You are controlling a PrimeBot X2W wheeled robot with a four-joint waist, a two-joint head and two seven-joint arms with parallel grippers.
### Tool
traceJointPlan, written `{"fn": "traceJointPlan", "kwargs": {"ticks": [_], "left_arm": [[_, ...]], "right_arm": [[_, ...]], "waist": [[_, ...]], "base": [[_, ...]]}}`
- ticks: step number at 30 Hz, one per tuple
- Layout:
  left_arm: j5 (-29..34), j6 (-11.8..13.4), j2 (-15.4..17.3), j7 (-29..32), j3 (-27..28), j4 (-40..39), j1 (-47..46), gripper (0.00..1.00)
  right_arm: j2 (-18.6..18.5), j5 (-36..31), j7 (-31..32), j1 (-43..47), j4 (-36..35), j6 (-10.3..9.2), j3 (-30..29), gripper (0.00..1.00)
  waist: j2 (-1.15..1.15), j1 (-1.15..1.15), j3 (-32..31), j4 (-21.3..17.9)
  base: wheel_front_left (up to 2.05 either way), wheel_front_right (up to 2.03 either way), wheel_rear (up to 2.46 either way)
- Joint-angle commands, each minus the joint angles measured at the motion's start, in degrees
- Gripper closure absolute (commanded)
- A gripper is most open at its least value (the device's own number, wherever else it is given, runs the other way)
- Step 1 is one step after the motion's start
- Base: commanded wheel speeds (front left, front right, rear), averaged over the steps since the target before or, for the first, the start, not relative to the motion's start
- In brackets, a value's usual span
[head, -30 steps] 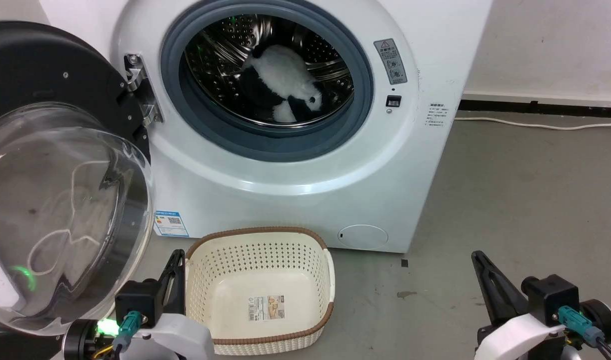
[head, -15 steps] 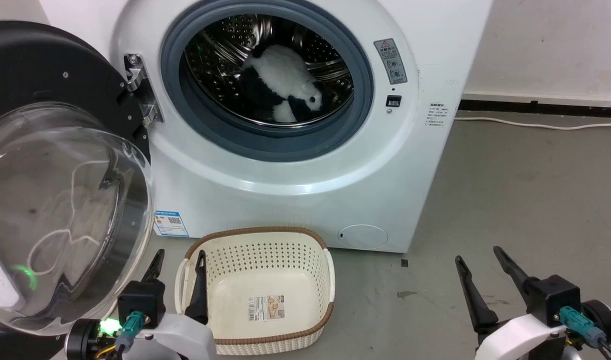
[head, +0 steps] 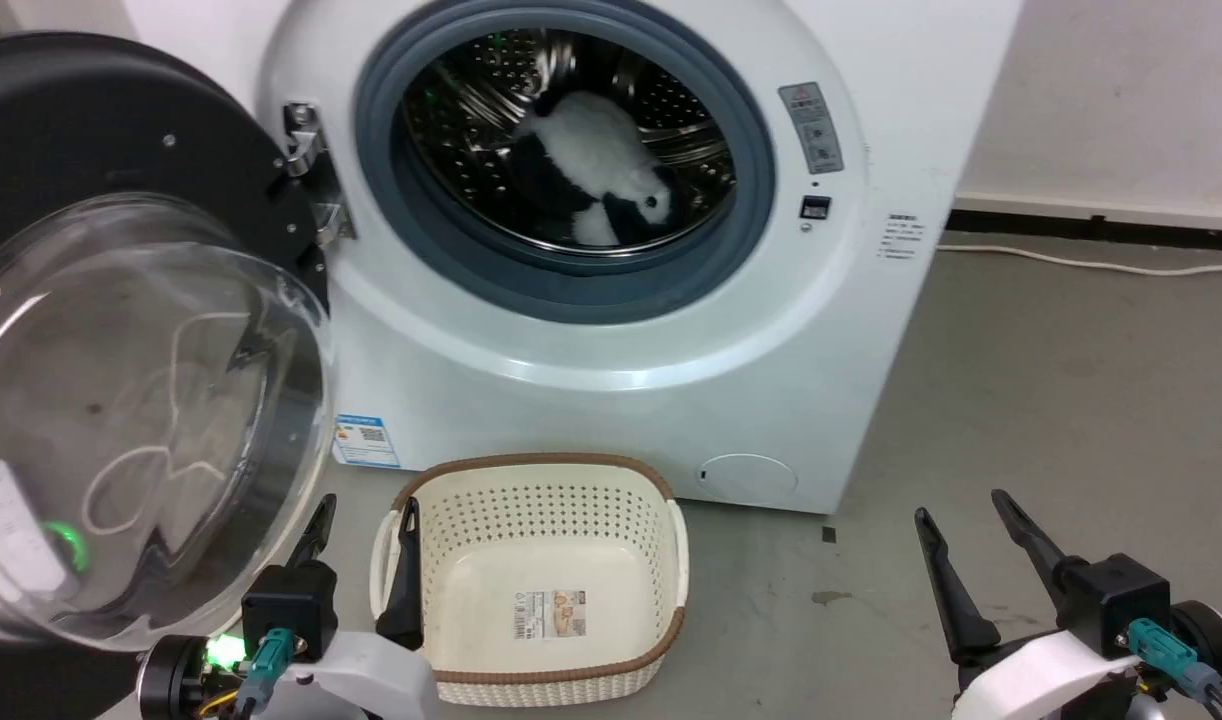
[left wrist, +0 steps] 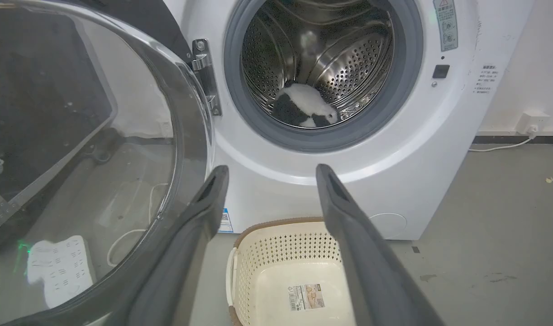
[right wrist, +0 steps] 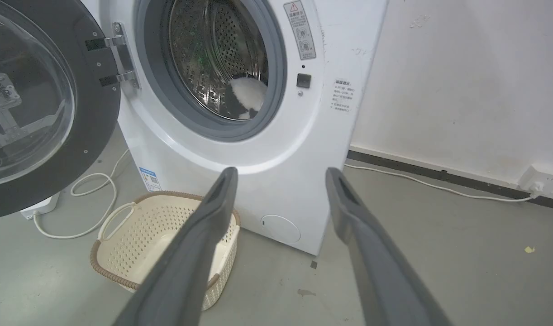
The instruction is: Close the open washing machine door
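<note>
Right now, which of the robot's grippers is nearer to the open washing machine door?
Left. The left gripper sits close beside the lower edge of the washing machine door; the right gripper is far off, beyond the laundry basket.

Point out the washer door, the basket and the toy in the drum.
washer door [head: 71, 110]: head view, black rim.
basket [head: 531, 505]: head view, perforated back wall.
toy [head: 591, 130]: head view, white fur.

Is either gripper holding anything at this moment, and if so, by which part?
Nothing is held: left gripper and right gripper both have open, empty jaws.
</note>
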Motion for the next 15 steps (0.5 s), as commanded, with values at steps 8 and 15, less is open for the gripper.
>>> {"fn": "traceJointPlan", "kwargs": {"ticks": [8,15], "left_arm": [[-0.28,0.42,0.47,-1.42,-0.74,0.13,0.31,0.00],[-0.40,1.01,0.62,-2.25,-0.86,-0.47,0.88,0.00]], "right_arm": [[0.06,0.75,-1.33,0.92,0.32,0.01,0.20,0.00],[0.07,0.74,-2.16,0.47,0.66,0.02,1.33,0.00]], "waist": [[0.00,0.00,-0.70,3.41],[0.00,0.00,-0.43,5.85]], "base": [[0.00,0.00,0.00],[0.00,0.00,0.00]]}}
